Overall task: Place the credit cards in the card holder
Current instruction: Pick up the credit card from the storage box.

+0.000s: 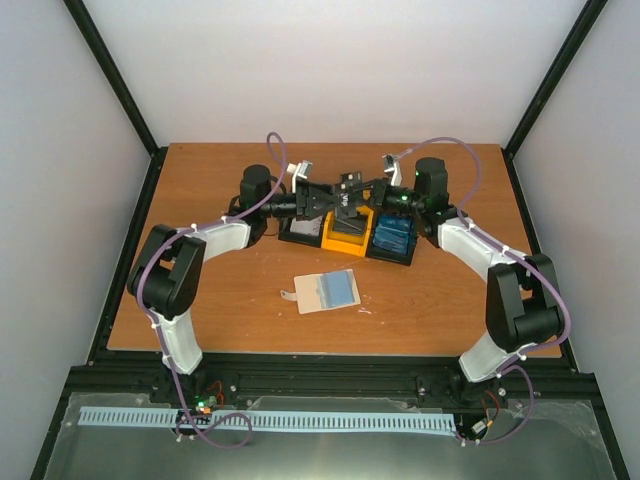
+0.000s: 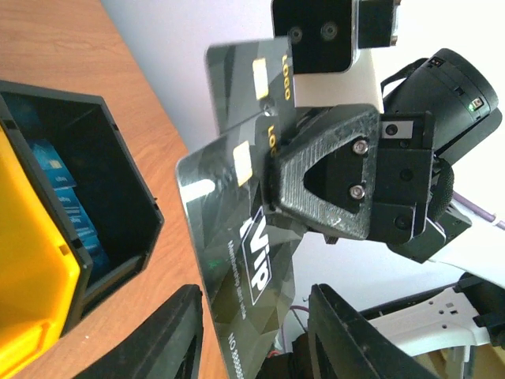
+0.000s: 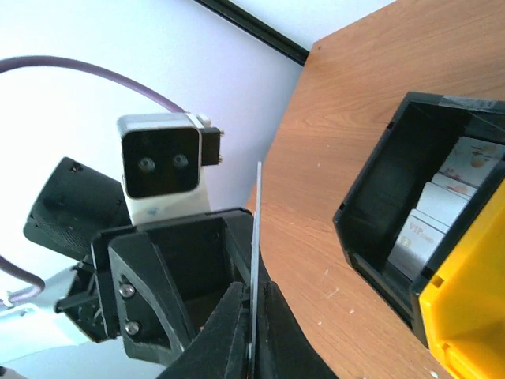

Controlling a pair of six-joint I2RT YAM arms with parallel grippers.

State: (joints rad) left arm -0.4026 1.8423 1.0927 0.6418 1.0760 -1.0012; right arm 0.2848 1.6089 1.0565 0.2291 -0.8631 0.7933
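Arms meet at the far middle of brown wooden table (image 1: 220, 290), over black-and-yellow three-compartment plastic tray (image 1: 328, 238). Left gripper (image 1: 322, 203) and right gripper (image 1: 362, 190) face each other with a dark glossy VIP card (image 1: 346, 205) between them, above the yellow middle bin. Both grippers hide much of the tray. One cream-beige flat card holder (image 1: 312, 298) lies open on the table nearer the arm bases, apart from the tray, long axis roughly left-right. One light blue plastic card (image 1: 339, 288) rests on its right half.

Left wrist: dark glossy VIP card (image 2: 237, 260) faces the camera, long axis running top to bottom, slightly tilted. Right gripper (image 2: 278, 185) is pinched tight on its middle. Left gripper (image 2: 256, 339) stands about half open, fingers straddling the card's lower end, gap visible on one side. A second dark card face (image 2: 237, 79) shows above, same gold chip; can't tell if it's a separate card. At least two blue cards (image 2: 59, 170) sit in a black bin of the tray (image 2: 130, 197).

Right wrist: VIP card (image 3: 257, 237) is edge-on, a thin upright line. Right gripper (image 3: 252, 339) is clamped on it, left gripper (image 3: 237, 245) just beside. About three pale cards (image 3: 442, 205) stand in the black tray bin (image 3: 371, 197).
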